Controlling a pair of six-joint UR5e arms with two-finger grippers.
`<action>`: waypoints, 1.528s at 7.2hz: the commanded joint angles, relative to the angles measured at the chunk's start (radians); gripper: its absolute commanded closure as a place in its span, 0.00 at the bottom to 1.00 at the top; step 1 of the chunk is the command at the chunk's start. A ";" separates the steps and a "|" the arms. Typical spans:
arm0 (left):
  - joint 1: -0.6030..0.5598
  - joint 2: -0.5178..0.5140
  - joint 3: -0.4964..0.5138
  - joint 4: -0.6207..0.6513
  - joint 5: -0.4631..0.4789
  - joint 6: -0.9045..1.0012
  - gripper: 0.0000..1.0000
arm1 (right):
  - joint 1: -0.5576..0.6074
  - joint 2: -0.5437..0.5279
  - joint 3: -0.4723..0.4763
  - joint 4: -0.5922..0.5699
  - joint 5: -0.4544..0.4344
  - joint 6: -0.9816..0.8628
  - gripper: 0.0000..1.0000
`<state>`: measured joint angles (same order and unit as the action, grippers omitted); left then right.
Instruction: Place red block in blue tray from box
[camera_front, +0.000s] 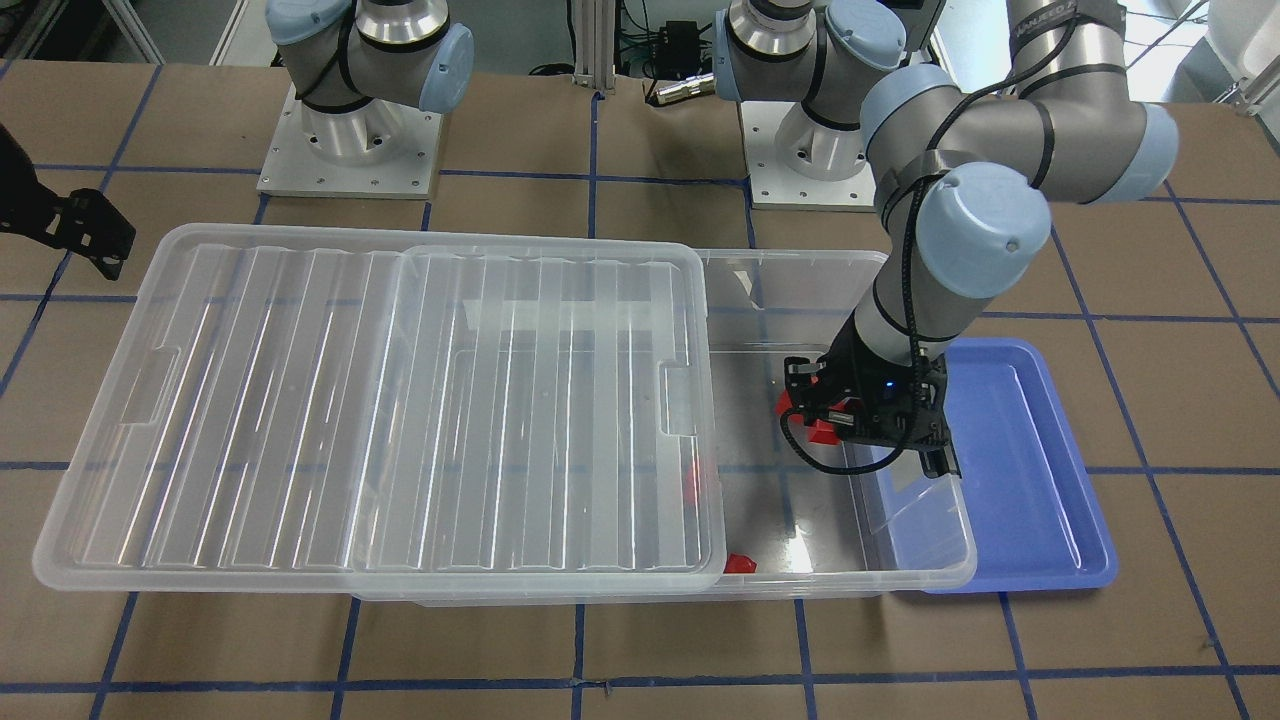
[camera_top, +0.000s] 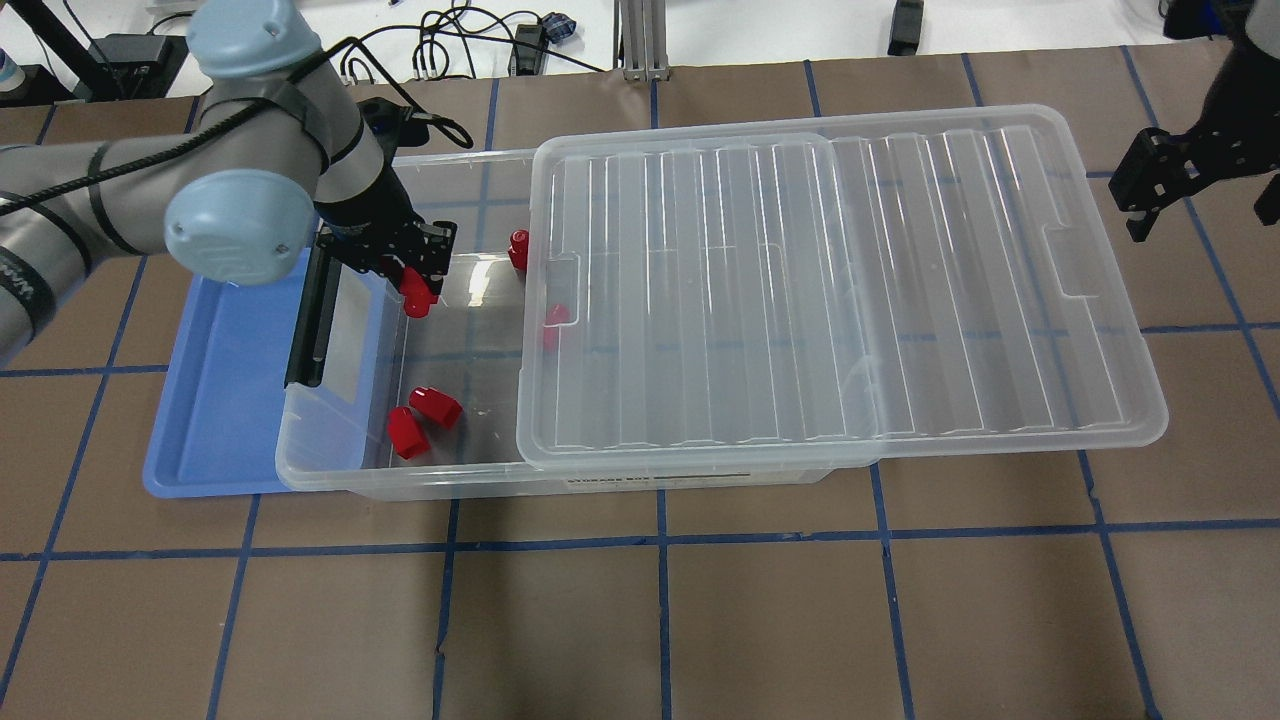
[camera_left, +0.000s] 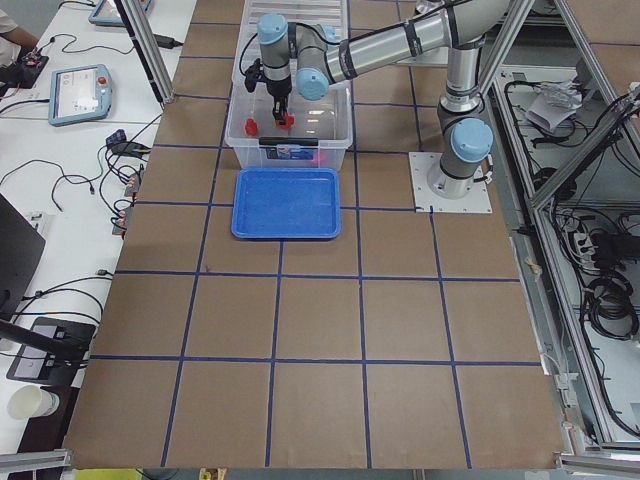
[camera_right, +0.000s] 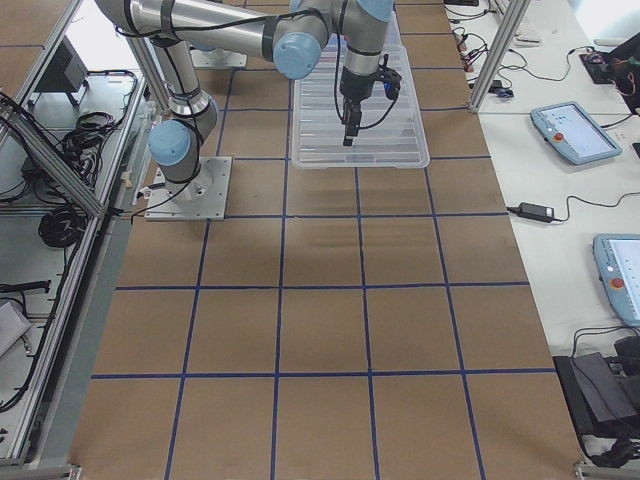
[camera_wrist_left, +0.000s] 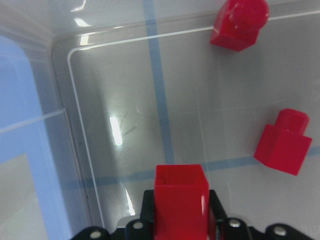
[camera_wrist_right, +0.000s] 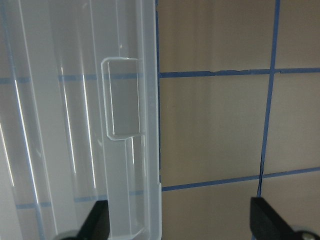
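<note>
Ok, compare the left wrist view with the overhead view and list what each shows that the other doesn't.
Only the left wrist view: the hollow face of the red block clamped in the left gripper. Only the overhead view: the ribbed lid slid partway off the box, the black latch bar, and the right gripper hovering off the lid's far end. Both: the held block, loose red blocks (two at the wrist, four overhead), the box floor, and the blue tray at the box's end.
</note>
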<state>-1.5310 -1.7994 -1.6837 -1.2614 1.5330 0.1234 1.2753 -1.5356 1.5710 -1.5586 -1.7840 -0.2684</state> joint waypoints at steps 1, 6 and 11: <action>0.099 0.034 0.074 -0.169 -0.057 0.019 0.94 | -0.001 0.000 0.000 -0.005 0.000 0.000 0.00; 0.426 -0.026 0.044 -0.168 -0.088 0.463 0.94 | 0.001 0.000 -0.002 -0.011 -0.002 0.000 0.00; 0.465 -0.124 -0.187 0.218 -0.076 0.487 0.94 | -0.001 0.014 0.001 -0.014 0.000 0.041 0.00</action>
<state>-1.0737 -1.9118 -1.8108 -1.1162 1.4582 0.6123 1.2761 -1.5251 1.5717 -1.5725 -1.7841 -0.2289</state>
